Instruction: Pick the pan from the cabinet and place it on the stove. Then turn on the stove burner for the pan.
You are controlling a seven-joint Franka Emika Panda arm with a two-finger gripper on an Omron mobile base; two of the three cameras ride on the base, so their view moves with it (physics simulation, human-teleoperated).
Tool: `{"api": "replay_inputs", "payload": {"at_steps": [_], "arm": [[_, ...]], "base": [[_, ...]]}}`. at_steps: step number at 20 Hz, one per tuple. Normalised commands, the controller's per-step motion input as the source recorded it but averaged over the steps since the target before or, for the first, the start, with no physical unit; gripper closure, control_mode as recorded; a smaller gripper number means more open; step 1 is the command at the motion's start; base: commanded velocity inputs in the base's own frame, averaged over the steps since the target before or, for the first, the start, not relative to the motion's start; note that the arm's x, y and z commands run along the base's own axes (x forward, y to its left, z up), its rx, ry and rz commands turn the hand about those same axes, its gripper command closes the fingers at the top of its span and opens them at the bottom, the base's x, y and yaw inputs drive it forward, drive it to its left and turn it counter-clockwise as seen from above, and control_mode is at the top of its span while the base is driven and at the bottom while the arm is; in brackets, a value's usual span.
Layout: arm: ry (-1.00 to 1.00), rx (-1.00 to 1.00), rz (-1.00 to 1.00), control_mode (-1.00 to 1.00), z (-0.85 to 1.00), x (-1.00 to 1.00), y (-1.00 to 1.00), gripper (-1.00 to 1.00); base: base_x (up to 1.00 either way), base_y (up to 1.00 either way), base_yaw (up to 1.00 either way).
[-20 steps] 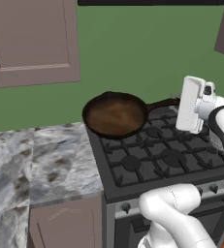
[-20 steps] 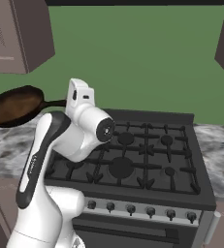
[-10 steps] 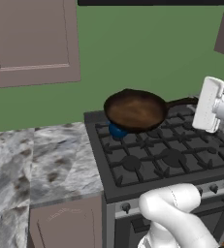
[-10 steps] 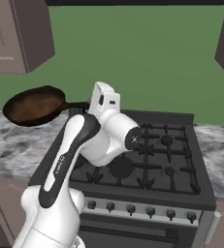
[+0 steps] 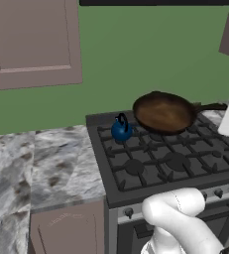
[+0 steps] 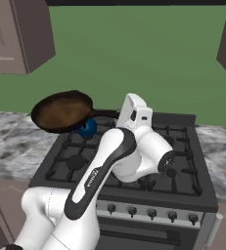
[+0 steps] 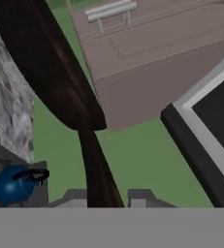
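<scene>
The pan (image 5: 163, 113), dark with a brownish inside, hangs level in the air above the back of the stove (image 5: 155, 163), its long handle pointing right. My gripper (image 5: 225, 107) is shut on the end of that handle. From the right base view the pan (image 6: 61, 111) floats over the stove's (image 6: 134, 166) left rear corner, with the gripper (image 6: 118, 114) at the handle's tip. In the hand view the pan's dark underside (image 7: 40, 63) and handle run up from between my fingertips (image 7: 141, 197). The mauve-brown cabinet (image 5: 34, 44) hangs shut at upper left.
A small blue kettle (image 5: 121, 130) stands on the stove's back left burner, just left of the pan; it also appears as the kettle (image 6: 88, 128) and kettle (image 7: 14, 184). A marble counter (image 5: 31, 163) lies left of the stove. A row of knobs (image 6: 151, 213) lines the stove front.
The arm has swung right, carrying the pan from above the counter's edge to above the stove's back burners. The blue kettle has come into sight behind it.
</scene>
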Motion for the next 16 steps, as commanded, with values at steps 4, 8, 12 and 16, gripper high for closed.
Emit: {"api": "replay_inputs", "payload": {"at_steps": [4,8,12,16], "arm": [[-0.02,0.0,-0.26,-1.0,-0.39,-0.12,-0.56,1.0],[0.0,0.0,-0.4,-1.0,-0.4,0.0,-0.51,1.0],[0.0,0.0,-0.38,-1.0,-0.38,0.0,-0.51,1.0],[0.0,0.0,-0.29,-1.0,-0.43,0.0,-0.6,1.0]], "base": [[0.0,0.0,0.0],[0.0,0.0,0.0],[0.0,0.0,0.0],[0.0,0.0,0.0]]}}
